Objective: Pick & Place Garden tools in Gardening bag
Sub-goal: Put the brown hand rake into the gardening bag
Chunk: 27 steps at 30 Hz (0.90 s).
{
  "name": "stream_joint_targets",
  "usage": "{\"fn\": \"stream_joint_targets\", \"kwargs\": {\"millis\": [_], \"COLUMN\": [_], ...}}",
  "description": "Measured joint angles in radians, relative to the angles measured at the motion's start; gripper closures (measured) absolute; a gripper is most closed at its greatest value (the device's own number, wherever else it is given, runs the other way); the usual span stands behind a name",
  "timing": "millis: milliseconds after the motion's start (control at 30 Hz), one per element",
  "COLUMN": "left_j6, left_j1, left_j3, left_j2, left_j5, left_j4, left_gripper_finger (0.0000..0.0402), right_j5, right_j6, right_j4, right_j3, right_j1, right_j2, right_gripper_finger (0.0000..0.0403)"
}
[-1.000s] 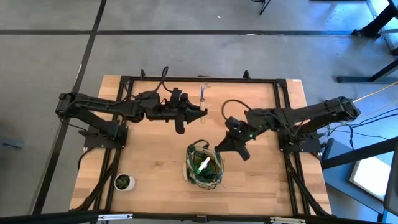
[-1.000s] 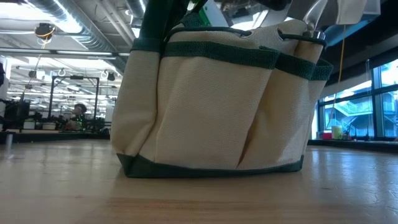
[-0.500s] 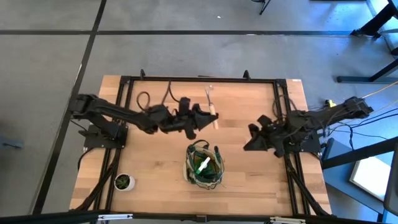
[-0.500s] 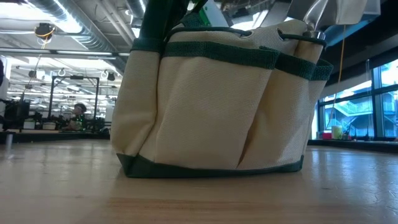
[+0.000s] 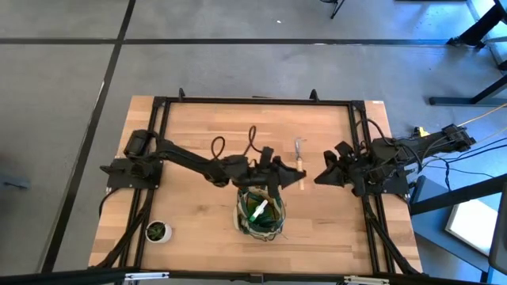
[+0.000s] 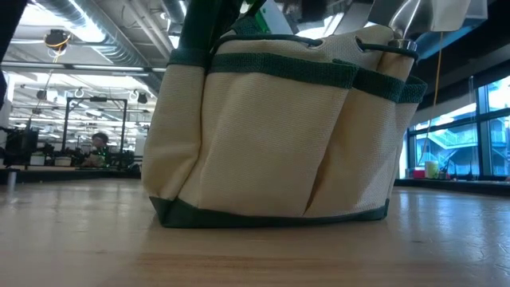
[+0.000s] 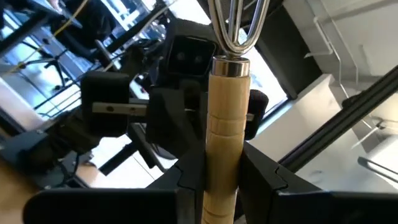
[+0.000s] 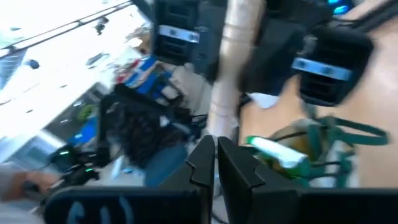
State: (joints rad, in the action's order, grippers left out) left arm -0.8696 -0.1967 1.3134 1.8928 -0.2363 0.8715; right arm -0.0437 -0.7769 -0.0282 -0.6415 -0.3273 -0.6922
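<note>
Wooden table [image 5: 198, 214] fills the lower middle of the high view, with the bag [image 5: 259, 212] near its front edge and a small potted plant [image 5: 158, 231] at the front left. From above, the left gripper [image 5: 289, 176] reaches just behind the bag, clamped on a fork [image 5: 299, 162] by its wooden handle. Its wrist view shows that handle [image 7: 225, 130] squeezed between both fingers, metal tines upward. Over by the table's right edge, the right gripper [image 5: 323, 176] is closed and empty. At table height the bag [image 6: 275, 135] shows, hiding most of both arms.

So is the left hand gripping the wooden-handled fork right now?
Yes: in the left wrist view the left hand clamps the fork by its wooden handle.
</note>
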Motion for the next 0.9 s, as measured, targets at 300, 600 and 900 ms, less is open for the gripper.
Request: {"fn": "stream_joint_targets", "kwargs": {"millis": [300,600,900], "left_j6": [0.047,0.055,0.061], "left_j1": [-0.033,-0.06,-0.057], "left_j3": [0.062,0.062,0.062], "left_j2": [0.036,0.036,0.036], "left_j5": [0.082,0.085,0.071], "left_j4": [-0.02,-0.048,-0.054], "left_gripper_finger": [0.0342,0.0342,0.0342], "right_j5": [-0.105,-0.012,0.073], "right_j6": [-0.01,0.08,0.113], "right_j4": [0.131,0.174,0.264], "right_j3": [0.0,0.0,0.0], "right_j1": [-0.001,-0.002,-0.038], "right_j2": [0.0,-0.013,-0.065], "right_gripper_finger": [0.0341,0.0209,0.0145]}}
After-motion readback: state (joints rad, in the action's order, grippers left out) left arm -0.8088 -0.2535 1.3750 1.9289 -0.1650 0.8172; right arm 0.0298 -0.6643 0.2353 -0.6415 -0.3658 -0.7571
